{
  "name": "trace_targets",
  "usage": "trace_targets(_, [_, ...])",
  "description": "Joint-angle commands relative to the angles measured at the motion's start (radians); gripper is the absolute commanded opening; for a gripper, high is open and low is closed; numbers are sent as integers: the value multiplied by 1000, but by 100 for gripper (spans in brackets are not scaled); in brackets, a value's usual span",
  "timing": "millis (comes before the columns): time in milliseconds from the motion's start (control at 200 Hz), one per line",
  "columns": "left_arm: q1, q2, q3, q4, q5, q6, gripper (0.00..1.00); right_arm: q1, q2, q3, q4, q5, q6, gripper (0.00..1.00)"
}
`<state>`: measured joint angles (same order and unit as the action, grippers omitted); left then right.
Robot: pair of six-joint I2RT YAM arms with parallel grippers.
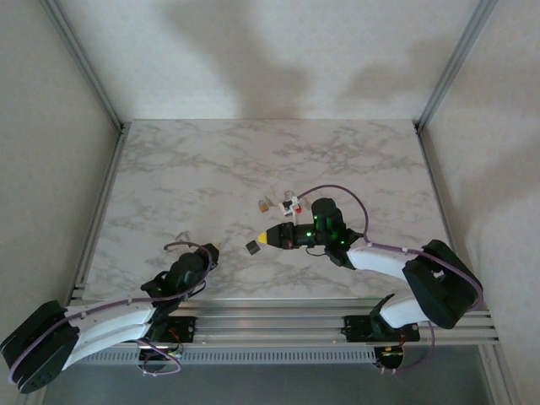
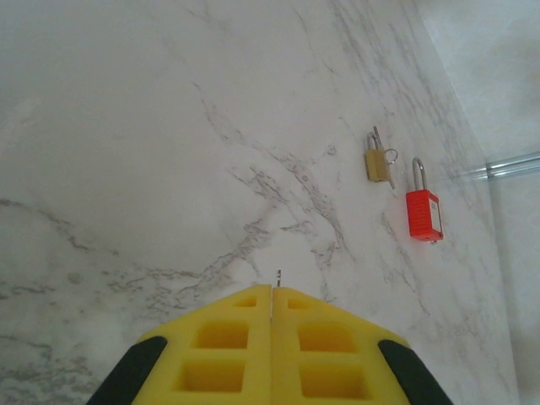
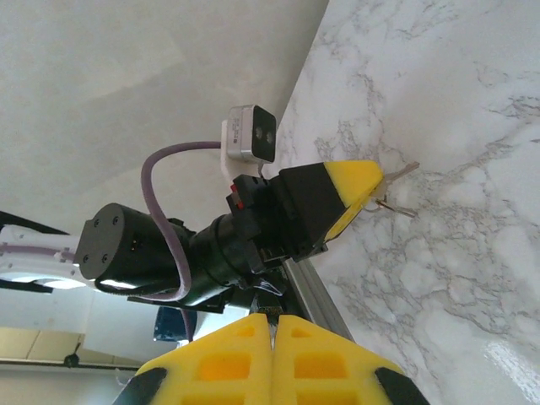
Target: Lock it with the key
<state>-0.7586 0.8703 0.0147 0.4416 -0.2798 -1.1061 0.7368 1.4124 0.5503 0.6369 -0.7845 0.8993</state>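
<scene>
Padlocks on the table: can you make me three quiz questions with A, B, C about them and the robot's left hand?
1. Seen from the left wrist, where is the red padlock?
A) right of the brass padlock, not touching it
B) stacked on top of it
C) hooked through its loop

2. How many padlocks lie on the table?
A) one
B) two
C) four

3. How is the left gripper?
A) wide open
B) shut, its yellow fingers pressed together
C) clamped around the red padlock

Answers:
1 A, the red one lies apart from the brass one, to its right.
2 B, one red and one brass padlock are there.
3 B, the two fingers meet along a thin seam, away from both padlocks.
</scene>
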Motion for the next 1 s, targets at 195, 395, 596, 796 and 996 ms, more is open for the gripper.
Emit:
trace_targets(195, [43,100,29,39,65,69,17,43,89,66,5,-18,-31,0])
trace_targets(395, [104,60,72,-29,107,125,31,59,182,124,-28,-49,-50,0])
trace_targets(596, [196,-111,161,-221,141,197,59,97,285,236,-178,-24,-144,0])
trace_targets(796, [271,-269,236,-412,150,250,86,129,429,338,-199,-8,-145,0])
trace_targets(996, [297,-332,254,-503,160,259,99,131,551,483,-295,3,-168,0])
